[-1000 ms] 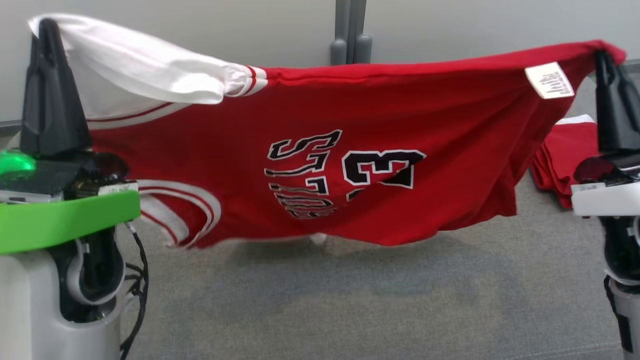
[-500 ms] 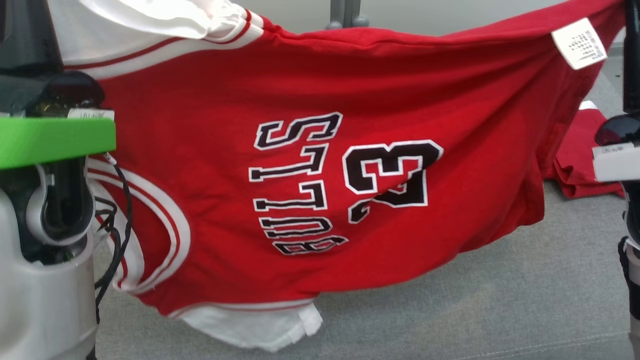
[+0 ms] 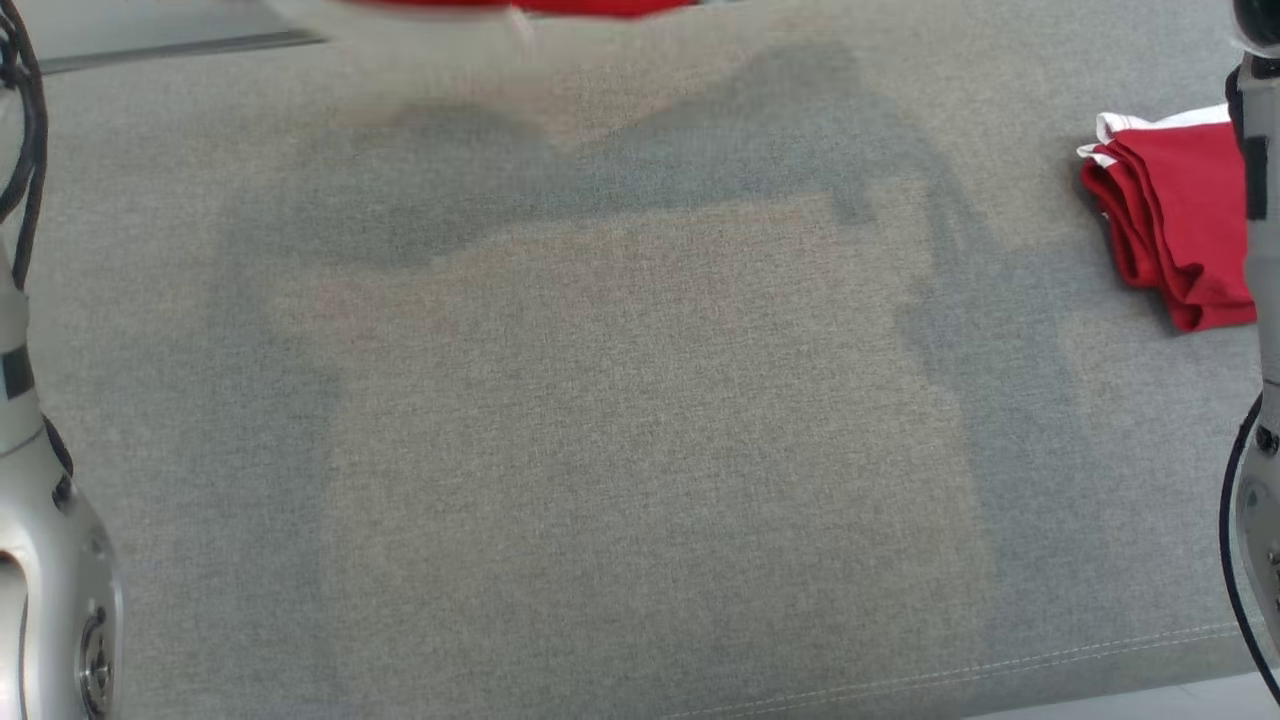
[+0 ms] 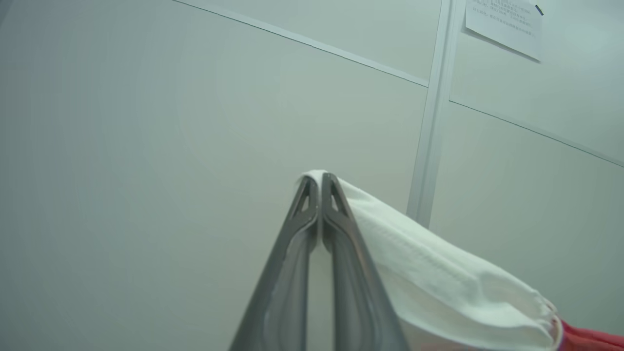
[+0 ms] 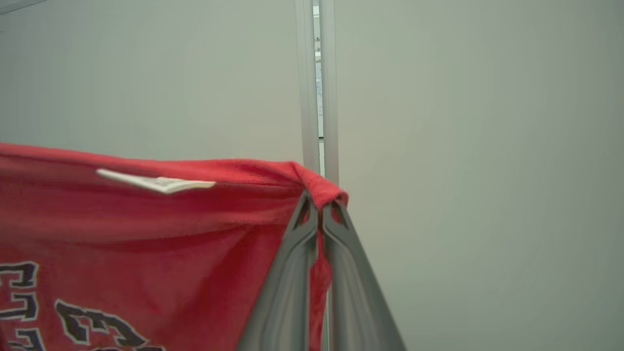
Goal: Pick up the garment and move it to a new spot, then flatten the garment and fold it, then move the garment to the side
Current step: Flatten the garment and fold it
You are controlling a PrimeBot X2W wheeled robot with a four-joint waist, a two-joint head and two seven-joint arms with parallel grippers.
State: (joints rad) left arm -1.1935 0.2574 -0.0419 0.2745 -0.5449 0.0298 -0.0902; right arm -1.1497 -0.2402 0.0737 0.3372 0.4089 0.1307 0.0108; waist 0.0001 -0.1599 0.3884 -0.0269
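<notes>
The left gripper (image 4: 319,181) is pinched fully closed on a white corner of the jersey (image 5: 146,229), and the right gripper (image 5: 320,204) is clamped just as tight on a red corner, so the cloth hangs stretched between them in the air. In the head view its blurred lower edge shows at 12 o'clock, above the grey cushion (image 3: 640,450); a folded red cloth (image 3: 1180,220) lies at 2 o'clock. Each hold takes a small bite of fabric, so a jerk or too wide a spread could pull a corner free. Lowered unevenly, the hem would likely bunch or tuck under, or the right side could land on the folded cloth
</notes>
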